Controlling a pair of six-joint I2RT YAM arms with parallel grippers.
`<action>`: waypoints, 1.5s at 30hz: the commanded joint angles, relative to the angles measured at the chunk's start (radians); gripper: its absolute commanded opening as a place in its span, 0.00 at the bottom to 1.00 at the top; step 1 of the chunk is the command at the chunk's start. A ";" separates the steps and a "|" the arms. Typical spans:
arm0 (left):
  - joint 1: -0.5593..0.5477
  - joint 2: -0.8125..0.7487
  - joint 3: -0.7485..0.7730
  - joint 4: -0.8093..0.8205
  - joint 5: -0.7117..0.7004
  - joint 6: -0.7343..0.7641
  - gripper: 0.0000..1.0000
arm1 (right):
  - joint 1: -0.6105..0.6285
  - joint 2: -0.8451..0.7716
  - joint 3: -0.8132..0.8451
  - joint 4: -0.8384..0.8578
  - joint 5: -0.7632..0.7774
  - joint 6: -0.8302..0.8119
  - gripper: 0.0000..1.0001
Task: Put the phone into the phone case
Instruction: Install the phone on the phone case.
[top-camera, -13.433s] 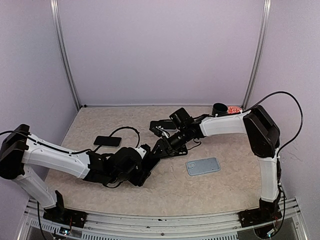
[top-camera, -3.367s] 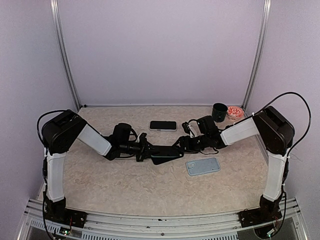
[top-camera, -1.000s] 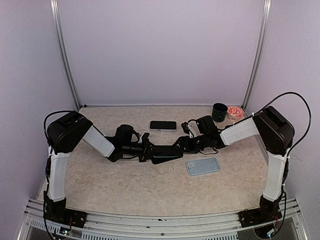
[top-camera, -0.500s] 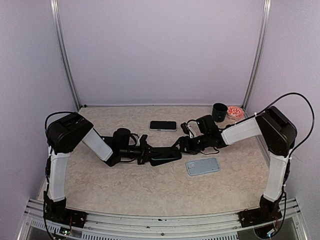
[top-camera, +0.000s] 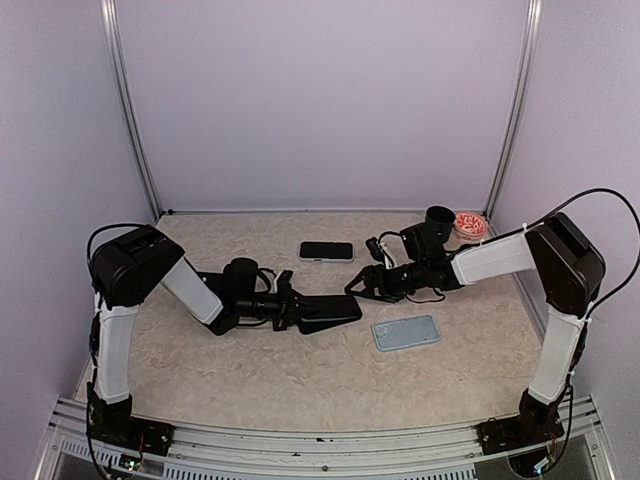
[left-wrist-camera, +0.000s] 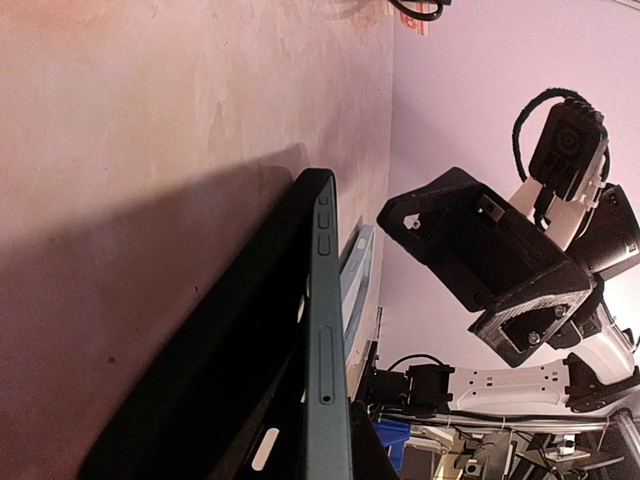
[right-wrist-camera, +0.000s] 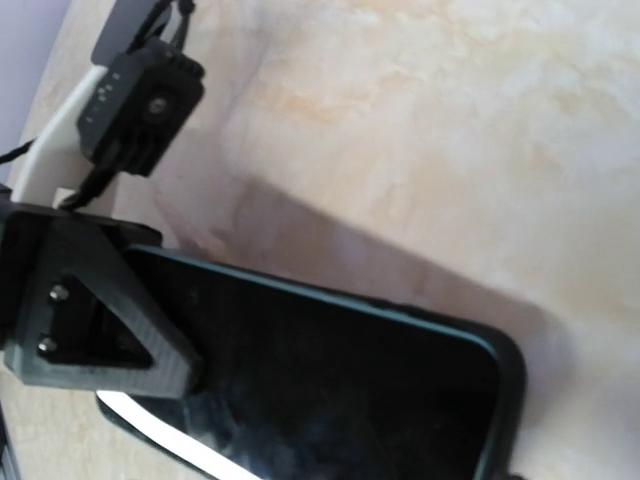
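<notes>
- Just left of the pale case (top-camera: 406, 332), the dark phone (top-camera: 332, 310), apparently partly in a dark shell, is held low over the counter (top-camera: 250, 370) by the clamped left tool (top-camera: 293, 312).
- Beyond the pale case, the right tool (top-camera: 360, 288), jaws wide, has backed off the phone; pressing-in looks unfinished.

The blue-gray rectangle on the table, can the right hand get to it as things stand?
Probably yes. The right hand is open and seems empty, just beyond the blue-gray rectangle, which lies bare with nothing on it or in between.
</notes>
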 joint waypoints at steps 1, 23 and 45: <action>0.000 -0.053 -0.012 0.120 0.014 -0.023 0.00 | -0.012 -0.021 -0.015 -0.017 -0.011 -0.015 0.73; -0.007 -0.076 -0.035 0.255 0.036 -0.061 0.00 | -0.019 0.040 -0.006 0.007 -0.088 0.004 0.73; -0.017 -0.072 -0.030 0.232 0.042 -0.061 0.00 | -0.025 0.100 -0.046 0.298 -0.370 0.179 0.53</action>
